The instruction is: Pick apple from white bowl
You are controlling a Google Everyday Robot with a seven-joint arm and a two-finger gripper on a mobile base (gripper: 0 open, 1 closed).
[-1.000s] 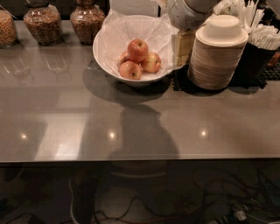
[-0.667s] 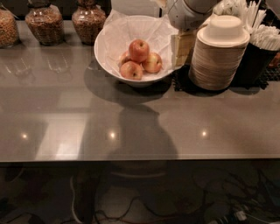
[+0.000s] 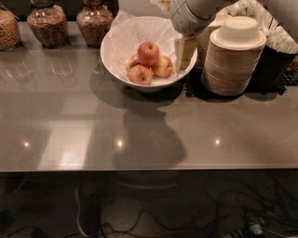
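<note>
The white bowl, lined with crinkled white paper, stands at the back middle of the counter. It holds several apples. The reddest apple sits on top of the pile, with paler apples in front of it and to its right. My gripper hangs from the white arm at the top of the view. It is over the bowl's right rim, just right of the apples and apart from them. It holds nothing that I can see.
A tall stack of tan disposable bowls stands right of the white bowl, close to the gripper. A dark holder with utensils is at the far right. Glass jars line the back left. The counter's front edge runs across the lower middle.
The gripper has edged slightly left, toward the bowl's right rim. The bowl and apples have not moved.
</note>
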